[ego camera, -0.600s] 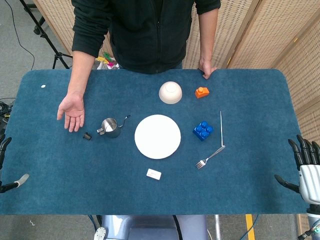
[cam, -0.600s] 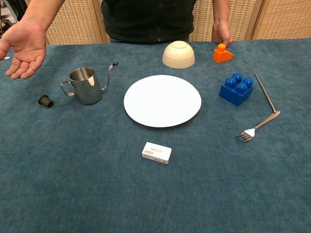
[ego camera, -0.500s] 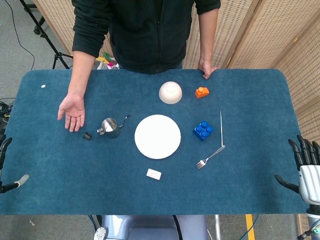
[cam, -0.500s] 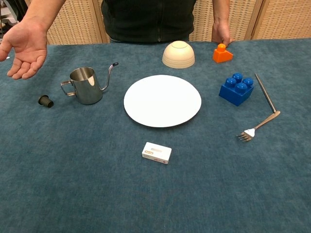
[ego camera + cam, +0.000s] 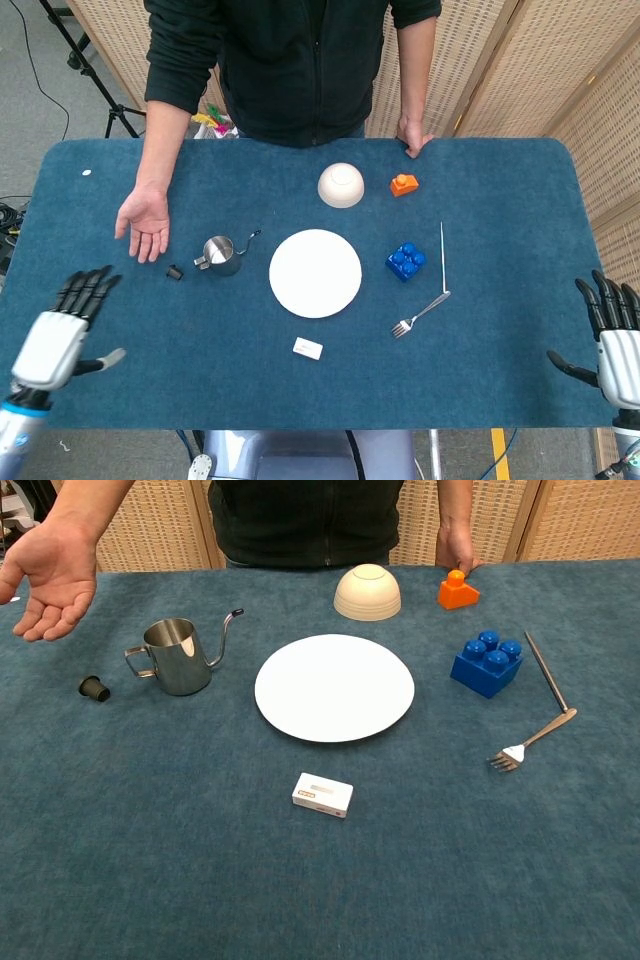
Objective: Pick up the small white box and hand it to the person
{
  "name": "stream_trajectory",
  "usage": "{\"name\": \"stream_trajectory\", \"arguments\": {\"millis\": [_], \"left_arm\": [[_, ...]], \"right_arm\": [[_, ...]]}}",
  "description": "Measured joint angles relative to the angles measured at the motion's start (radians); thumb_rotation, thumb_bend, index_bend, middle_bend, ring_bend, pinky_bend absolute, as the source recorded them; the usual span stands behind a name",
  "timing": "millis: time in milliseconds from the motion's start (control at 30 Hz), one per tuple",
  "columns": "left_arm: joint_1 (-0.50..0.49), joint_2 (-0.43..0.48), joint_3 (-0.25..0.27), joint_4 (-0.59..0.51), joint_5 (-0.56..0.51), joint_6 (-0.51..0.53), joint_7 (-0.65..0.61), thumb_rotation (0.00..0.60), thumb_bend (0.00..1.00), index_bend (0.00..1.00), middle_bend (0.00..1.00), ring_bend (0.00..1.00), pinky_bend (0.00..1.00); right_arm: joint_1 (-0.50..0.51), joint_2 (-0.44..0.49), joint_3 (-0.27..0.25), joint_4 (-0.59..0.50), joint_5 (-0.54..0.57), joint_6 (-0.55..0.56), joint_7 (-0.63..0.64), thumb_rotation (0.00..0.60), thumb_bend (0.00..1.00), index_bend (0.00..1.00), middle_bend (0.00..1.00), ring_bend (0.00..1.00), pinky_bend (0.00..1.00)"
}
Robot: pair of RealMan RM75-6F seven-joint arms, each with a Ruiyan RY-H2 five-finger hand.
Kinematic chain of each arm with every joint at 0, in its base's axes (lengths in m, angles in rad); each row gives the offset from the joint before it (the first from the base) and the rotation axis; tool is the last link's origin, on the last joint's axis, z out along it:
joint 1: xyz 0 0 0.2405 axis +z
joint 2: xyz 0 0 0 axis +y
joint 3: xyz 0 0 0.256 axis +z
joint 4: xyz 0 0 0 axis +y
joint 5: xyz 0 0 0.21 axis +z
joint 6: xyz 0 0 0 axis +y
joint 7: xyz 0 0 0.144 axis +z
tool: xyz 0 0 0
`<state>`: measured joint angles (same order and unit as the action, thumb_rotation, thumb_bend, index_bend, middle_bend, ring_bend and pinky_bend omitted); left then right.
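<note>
Blue cloth table (image 5: pixel 500 380), seemingly wicker screens (image 5: pixel 590 60) behind.

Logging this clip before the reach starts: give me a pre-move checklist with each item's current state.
1. Box free to grasp: ok. It lies flat on the cloth, apart from the plate, nothing on it.
2. Left hand empty: ok. Fingers spread, over the table's near left part.
3. Right hand empty: ok. Fingers spread, at the right edge.
4. Path from left hand to box: ok. Bare cloth between; the kettle and black cap sit farther back.
5. Person ready to receive: ok. Open palm held up at far left.
6. Box's weight or contents: cannot tell.
</note>
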<state>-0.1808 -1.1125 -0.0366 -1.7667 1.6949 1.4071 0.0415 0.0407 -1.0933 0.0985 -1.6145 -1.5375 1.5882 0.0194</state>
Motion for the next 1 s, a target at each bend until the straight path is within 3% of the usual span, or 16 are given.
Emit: {"name": "stream_trajectory", "arguments": {"millis": [167, 300, 433, 567, 733, 1000], "left_arm": [[-0.121, -0.049, -0.026, -0.057, -0.010, -0.191, 0.131, 0.600, 0.09, 0.22, 0.00, 0.00, 0.00], [-0.203, -0.128, -0.059, -0.087, -0.087, -0.314, 0.273, 0.600, 0.15, 0.27, 0.00, 0.00, 0.00], [-0.280, -0.248, -0.099, -0.091, -0.244, -0.394, 0.462, 0.600, 0.18, 0.29, 0.00, 0.00, 0.00], [-0.349, -0.354, -0.128, -0.088, -0.421, -0.431, 0.626, 0.600, 0.23, 0.32, 0.00, 0.00, 0.00], [-0.445, -0.465, -0.149, -0.073, -0.603, -0.460, 0.739, 0.600, 0.25, 0.33, 0.00, 0.00, 0.00], [-0.550, -0.552, -0.141, 0.001, -0.693, -0.482, 0.801, 0.600, 0.25, 0.35, 0.00, 0.00, 0.00]], "right_arm": [[0.003, 0.000, 0.001, 0.000, 0.008, -0.009, 0.001, 0.600, 0.00, 0.00, 0.00, 0.00, 0.00], [0.006, 0.001, 0.005, 0.003, 0.024, -0.021, 0.004, 0.600, 0.00, 0.00, 0.00, 0.00, 0.00], [0.011, 0.001, 0.008, 0.007, 0.041, -0.041, 0.008, 0.600, 0.00, 0.00, 0.00, 0.00, 0.00], [0.015, 0.001, 0.010, 0.008, 0.049, -0.050, 0.007, 0.600, 0.00, 0.00, 0.00, 0.00, 0.00], [0.016, 0.000, 0.010, 0.007, 0.052, -0.053, 0.002, 0.600, 0.00, 0.00, 0.00, 0.00, 0.00], [0.019, -0.002, 0.011, 0.010, 0.062, -0.062, -0.002, 0.600, 0.00, 0.00, 0.00, 0.00, 0.00]]}}
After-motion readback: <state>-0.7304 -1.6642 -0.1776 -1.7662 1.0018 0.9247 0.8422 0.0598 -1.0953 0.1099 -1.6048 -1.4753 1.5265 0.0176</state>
